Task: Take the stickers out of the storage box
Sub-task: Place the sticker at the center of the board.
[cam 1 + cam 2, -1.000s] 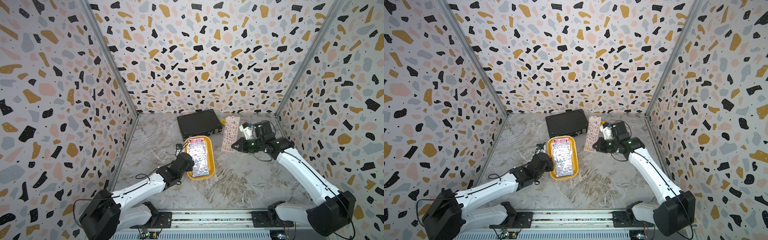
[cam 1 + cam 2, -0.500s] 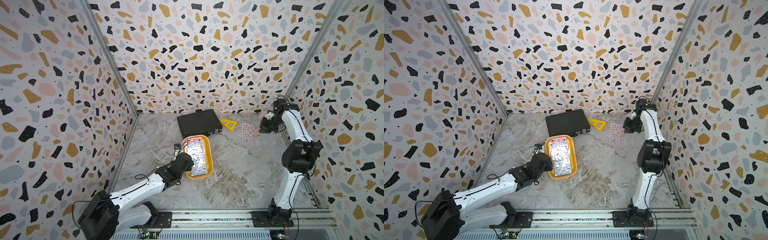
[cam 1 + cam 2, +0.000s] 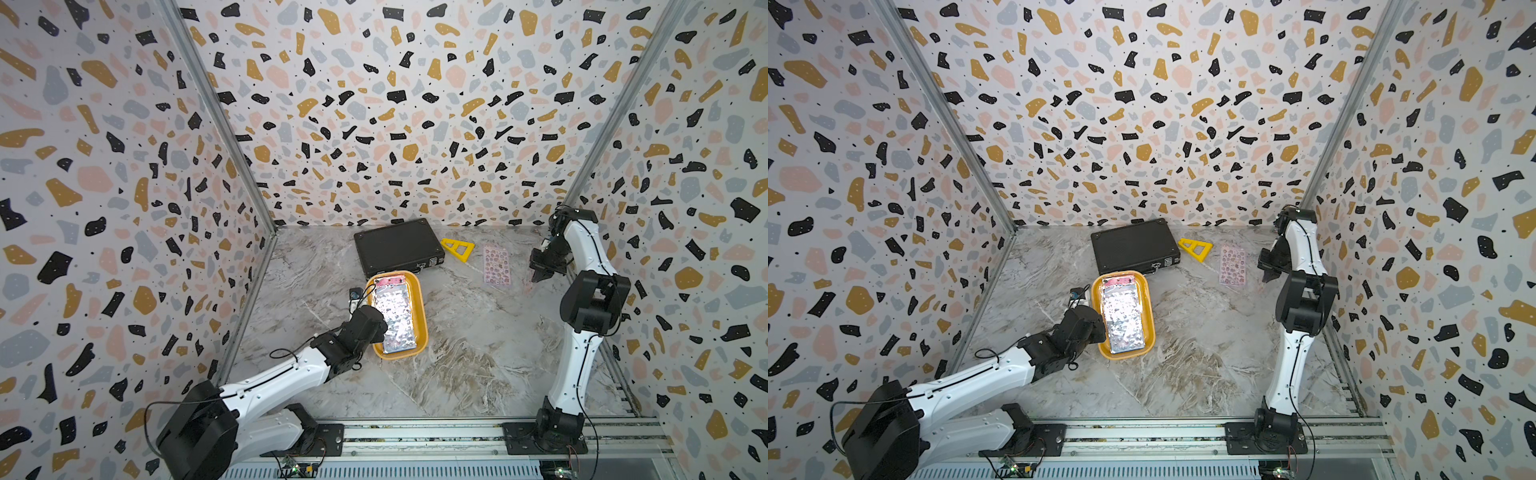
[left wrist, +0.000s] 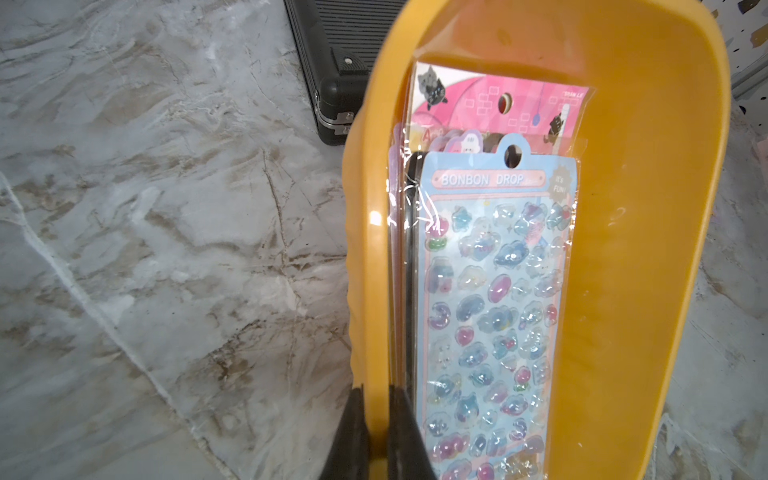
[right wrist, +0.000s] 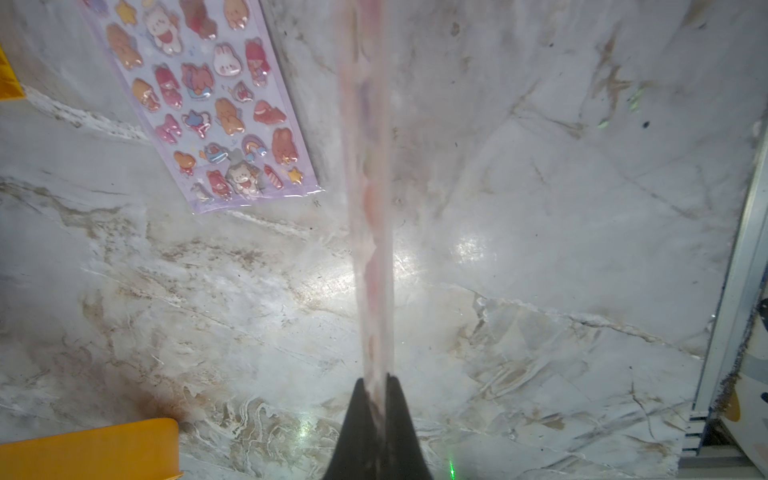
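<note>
Swung rightward, right hand pinches a thin glossy sticker sheet; left hand clamps the yellow plastic box.

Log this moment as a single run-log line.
left end effector: shut on storage box rim | right end effector: shut on pink sheet | purple sheet: on table | sticker stack: in box

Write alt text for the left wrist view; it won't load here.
The left hand is shut on one long wall of the yellow storage box, which holds stacked stickers, a blue BONBON DROP sheet over a pink sheet. A black briefcase corner shows beyond on the marble table.
</note>
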You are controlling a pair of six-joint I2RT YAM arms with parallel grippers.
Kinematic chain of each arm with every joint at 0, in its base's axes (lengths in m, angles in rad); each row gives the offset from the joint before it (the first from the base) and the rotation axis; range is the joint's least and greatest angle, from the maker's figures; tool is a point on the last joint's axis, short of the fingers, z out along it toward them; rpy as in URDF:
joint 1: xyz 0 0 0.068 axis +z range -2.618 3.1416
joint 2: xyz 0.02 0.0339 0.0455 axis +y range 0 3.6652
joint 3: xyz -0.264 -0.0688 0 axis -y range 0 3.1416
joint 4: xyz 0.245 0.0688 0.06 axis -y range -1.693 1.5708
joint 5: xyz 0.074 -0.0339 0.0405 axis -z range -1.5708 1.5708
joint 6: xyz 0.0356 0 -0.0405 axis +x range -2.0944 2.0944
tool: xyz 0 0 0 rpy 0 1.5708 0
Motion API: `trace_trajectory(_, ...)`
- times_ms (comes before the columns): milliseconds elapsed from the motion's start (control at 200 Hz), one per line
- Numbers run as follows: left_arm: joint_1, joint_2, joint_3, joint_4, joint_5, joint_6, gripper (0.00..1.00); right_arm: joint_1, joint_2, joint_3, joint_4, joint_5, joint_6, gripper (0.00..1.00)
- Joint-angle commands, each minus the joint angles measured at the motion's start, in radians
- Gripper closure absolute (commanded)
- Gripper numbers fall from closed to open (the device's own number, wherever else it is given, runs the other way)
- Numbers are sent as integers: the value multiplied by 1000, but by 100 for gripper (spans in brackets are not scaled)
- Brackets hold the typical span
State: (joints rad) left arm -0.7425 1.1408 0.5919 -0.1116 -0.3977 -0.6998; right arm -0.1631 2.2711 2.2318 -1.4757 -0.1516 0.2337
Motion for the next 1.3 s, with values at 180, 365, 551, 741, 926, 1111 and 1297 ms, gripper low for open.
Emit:
trace_trajectory(180, -5, -3, 26, 38, 8, -8, 100, 20, -54, -112, 18, 70, -10, 99)
trace_trajectory(365, -5, 1, 26, 40, 7, -6, 100, 20, -23, -124, 34, 68, -7, 97)
trace_trajectory(551, -5, 2, 28, 41, 10, -7, 100, 3, -3, -133, 34, 122, 0, 89)
trace_trajectory(741, -5, -2, 27, 35, 14, -10, 100, -1, 14, -121, 35, 201, 6, 78)
trace_trajectory(926, -6, -17, 24, 33, 13, -11, 100, -1, 45, -104, 40, 267, 18, 76)
trace_trajectory(1111, -6, -28, 22, 31, 8, -10, 100, -1, 80, -87, 56, 313, 33, 73)
trace_trajectory(1297, -6, -36, 24, 24, 7, -10, 100, -1, 106, -80, 92, 366, 63, 70)
